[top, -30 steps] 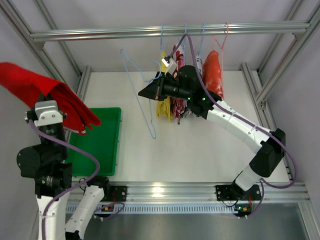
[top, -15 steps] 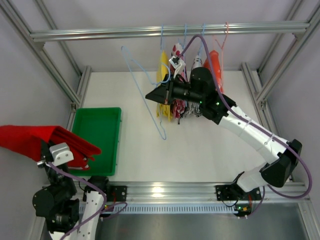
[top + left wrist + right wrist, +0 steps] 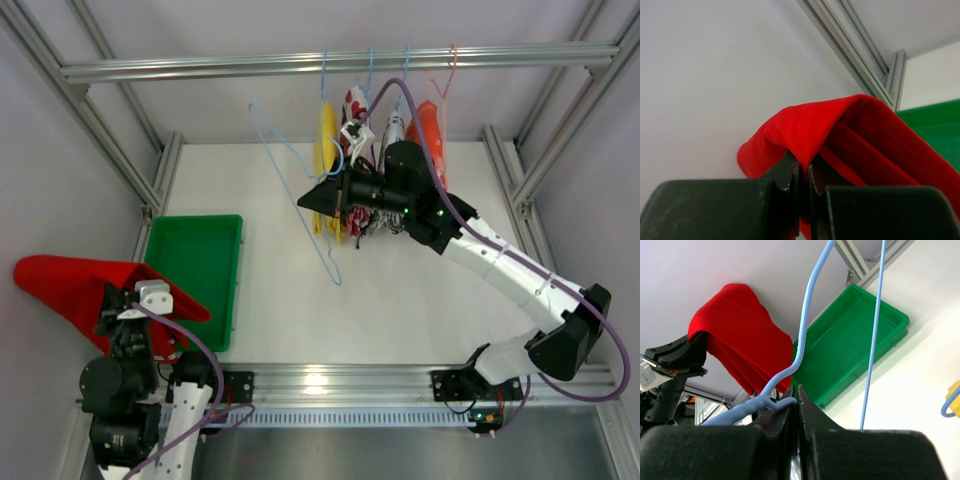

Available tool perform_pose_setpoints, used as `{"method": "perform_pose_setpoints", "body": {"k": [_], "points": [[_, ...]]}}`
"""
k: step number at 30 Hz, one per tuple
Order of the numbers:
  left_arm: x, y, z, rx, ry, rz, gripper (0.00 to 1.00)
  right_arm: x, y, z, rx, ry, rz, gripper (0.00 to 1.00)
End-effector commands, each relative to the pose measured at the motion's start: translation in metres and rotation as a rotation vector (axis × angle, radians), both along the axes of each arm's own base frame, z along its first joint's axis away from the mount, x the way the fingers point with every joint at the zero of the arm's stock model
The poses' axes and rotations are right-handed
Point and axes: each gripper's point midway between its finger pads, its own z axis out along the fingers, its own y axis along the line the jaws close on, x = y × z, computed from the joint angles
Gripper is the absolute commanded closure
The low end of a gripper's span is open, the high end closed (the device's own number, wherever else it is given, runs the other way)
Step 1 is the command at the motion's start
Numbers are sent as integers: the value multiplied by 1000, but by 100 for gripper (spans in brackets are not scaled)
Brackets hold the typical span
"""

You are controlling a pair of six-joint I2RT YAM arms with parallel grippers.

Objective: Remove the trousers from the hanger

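A green tray [image 3: 200, 270] is taken as the marker here: rectangular, shallow, glossy like plastic, set on the white table [image 3: 400, 300]. Beyond the tray and off to its right, an aluminium rail [image 3: 340, 62] is seen spanning the frame, and four hanger hooks are counted on it, three blue and one pink.

From those hooks a pair of yellow trousers [image 3: 327, 140], two patterned garments [image 3: 356, 102] and one orange-red garment [image 3: 428, 140] are hung. They are partly blocked from the top camera by the right arm [image 3: 490, 265] and its purple cable.

Right of the tray, above the table, a fifth hanger is held clear of the rail: a blue wire hanger [image 3: 755, 405], thin, bent and bare. It is pinched at its twisted neck by the right gripper [image 3: 796, 400], whose jaws are pressed together with only the wire between them.

Just left of the tray, over its near left corner, the red trousers [image 3: 70, 290] are carried free of any hanger. Soft, matte cloth is shown, folded lengthwise into several layers and draped in a ridge. The fold is clamped by the left gripper [image 3: 801, 175], its jaws drawn nearly together on the cloth. In the top view those fingers are seen against the red fabric.

Two plain trousers are counted in all: one red, one yellow.
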Motion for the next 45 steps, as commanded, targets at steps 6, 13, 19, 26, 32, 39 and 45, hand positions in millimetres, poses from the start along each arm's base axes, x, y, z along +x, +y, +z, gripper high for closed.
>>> {"method": "perform_pose_setpoints", "body": {"k": [6, 13, 19, 26, 32, 39, 45], "points": [[46, -12, -45, 156, 227, -51, 100, -3, -13, 15, 19, -48, -17, 100], [111, -25, -78, 126, 372, -110, 100, 9, -25, 17, 22, -42, -54, 100], [166, -51, -104, 16, 444, -230, 100, 13, -34, 27, 36, -62, -76, 100], [216, -75, -125, -184, 502, -303, 100, 5, -43, 46, 53, -133, -72, 100], [237, -91, -163, -378, 629, -312, 100, 2, -45, 53, 50, -163, -67, 100], [237, -109, -181, -604, 669, -319, 100, -1, -49, 54, 41, -168, -69, 100], [245, -112, -176, -706, 616, -296, 87, -4, -52, 61, 54, -178, -73, 100]]}}
